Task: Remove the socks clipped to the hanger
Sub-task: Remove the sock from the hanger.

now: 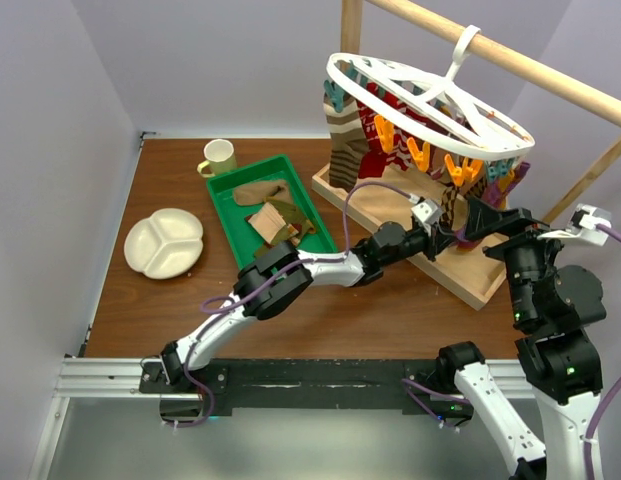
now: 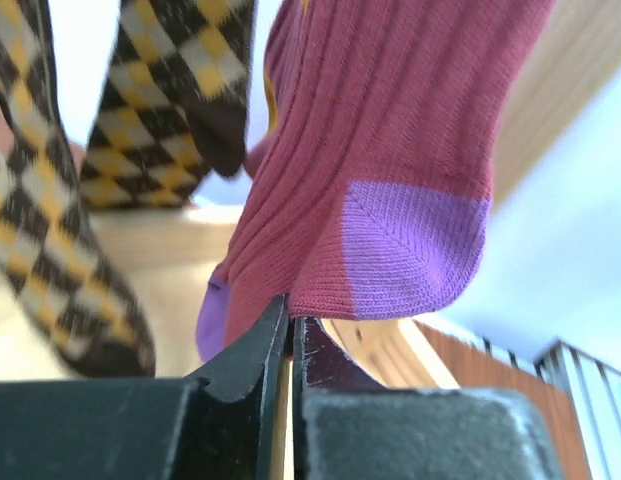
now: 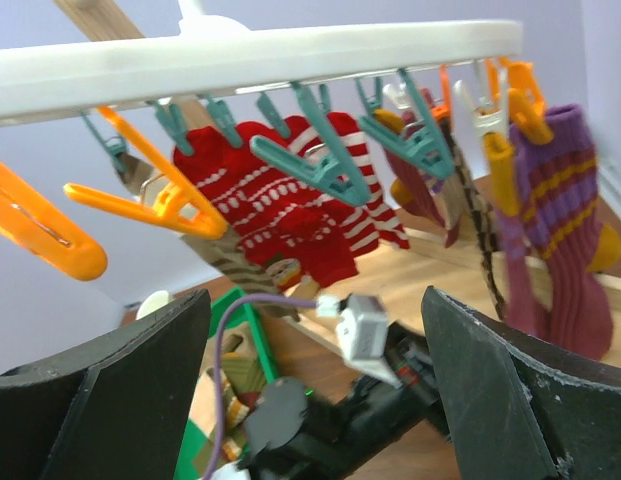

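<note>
The white oval hanger (image 1: 430, 95) hangs from a wooden rail, with orange and teal clips (image 3: 320, 160) under its rim (image 3: 250, 60). Several socks hang clipped: red-and-white ones (image 3: 280, 210), a brown argyle one (image 2: 50, 230) and a purple striped one (image 3: 560, 230). My left gripper (image 1: 440, 238) reaches under the hanger's right side. In the left wrist view it (image 2: 290, 322) is shut on the lower edge of a maroon sock with a purple heel (image 2: 390, 170). My right gripper (image 1: 482, 218) is open and empty just right of it, facing the socks (image 3: 315, 295).
A green tray (image 1: 222, 205) holding loose socks (image 1: 275, 218) sits left of the hanger. An olive mug (image 1: 219, 157) and a white divided plate (image 1: 164, 242) lie farther left. The wooden stand's base (image 1: 460, 275) and slanted rail (image 1: 510, 55) stand at the right.
</note>
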Motion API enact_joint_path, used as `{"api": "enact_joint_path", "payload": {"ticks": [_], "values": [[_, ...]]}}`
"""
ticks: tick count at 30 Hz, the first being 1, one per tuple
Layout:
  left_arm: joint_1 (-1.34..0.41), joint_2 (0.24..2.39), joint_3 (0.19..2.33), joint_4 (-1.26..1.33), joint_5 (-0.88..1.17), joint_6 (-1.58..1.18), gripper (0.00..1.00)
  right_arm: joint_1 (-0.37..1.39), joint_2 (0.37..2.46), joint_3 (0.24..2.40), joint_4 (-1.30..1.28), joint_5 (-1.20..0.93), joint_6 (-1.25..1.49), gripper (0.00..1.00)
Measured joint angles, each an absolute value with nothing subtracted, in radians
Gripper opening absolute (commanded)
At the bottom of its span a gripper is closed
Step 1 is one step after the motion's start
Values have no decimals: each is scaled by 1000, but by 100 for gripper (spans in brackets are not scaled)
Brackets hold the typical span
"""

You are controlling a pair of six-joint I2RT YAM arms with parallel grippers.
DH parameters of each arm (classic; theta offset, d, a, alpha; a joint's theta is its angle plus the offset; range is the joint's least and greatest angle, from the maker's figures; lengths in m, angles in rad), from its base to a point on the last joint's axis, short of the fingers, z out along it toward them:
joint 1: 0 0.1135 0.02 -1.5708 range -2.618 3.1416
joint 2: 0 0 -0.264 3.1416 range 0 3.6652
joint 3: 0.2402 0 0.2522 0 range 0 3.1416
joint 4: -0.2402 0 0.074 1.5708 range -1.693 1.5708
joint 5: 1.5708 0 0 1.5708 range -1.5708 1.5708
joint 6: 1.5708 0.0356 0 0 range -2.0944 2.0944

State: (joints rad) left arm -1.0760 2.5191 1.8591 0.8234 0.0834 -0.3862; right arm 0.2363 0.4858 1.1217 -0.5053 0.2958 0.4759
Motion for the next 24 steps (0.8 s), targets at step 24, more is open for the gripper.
{"api": "enact_joint_path", "payload": {"ticks": [24], "values": [[-1035, 1851, 1090, 1054, 152, -428, 0, 236, 520, 1122, -611, 488, 399, 92]]}}
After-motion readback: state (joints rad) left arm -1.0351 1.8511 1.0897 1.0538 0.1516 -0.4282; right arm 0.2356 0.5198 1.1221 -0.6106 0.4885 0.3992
